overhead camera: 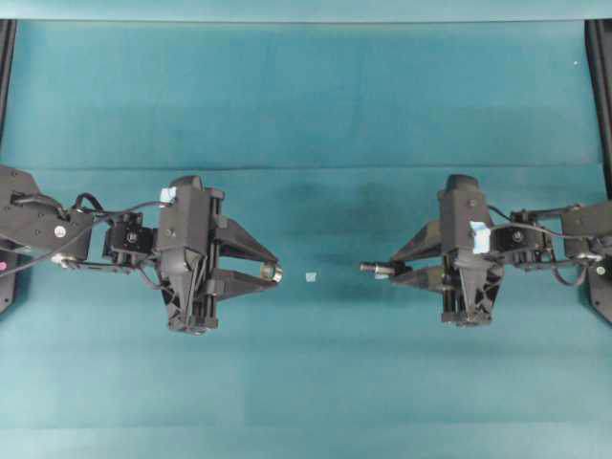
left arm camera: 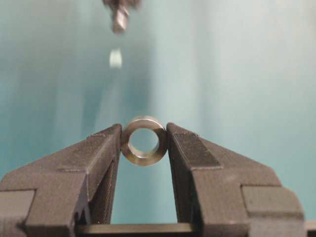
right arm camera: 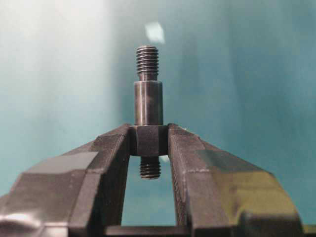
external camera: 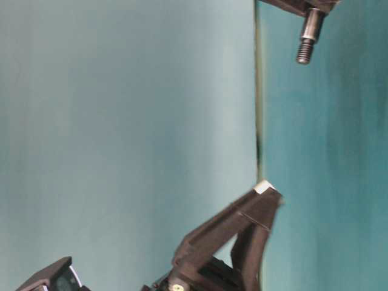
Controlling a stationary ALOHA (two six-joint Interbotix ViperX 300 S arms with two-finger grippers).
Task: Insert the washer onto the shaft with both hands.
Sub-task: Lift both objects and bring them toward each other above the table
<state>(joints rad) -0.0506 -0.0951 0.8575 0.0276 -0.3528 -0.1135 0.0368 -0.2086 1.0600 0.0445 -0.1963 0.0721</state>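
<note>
The silvery washer (left arm camera: pixel 144 140) is pinched edge-on between the tips of my left gripper (left arm camera: pixel 144 141), its hole facing forward; from overhead the washer (overhead camera: pixel 270 273) shows at the left gripper (overhead camera: pixel 273 273) tips. My right gripper (right arm camera: pixel 149 140) is shut on the dark stepped shaft (right arm camera: pixel 148 103) at its thick middle block, threaded end pointing away. In the overhead view the shaft (overhead camera: pixel 375 270) sticks out left from the right gripper (overhead camera: pixel 390 272), pointing at the washer across a gap. In the table-level view the shaft (external camera: pixel 307 37) hangs at the top right.
A small pale tape scrap (overhead camera: pixel 311 277) lies on the teal cloth (overhead camera: pixel 306 115) between the two grippers. Black frame posts (overhead camera: pixel 601 86) stand at the far left and right edges.
</note>
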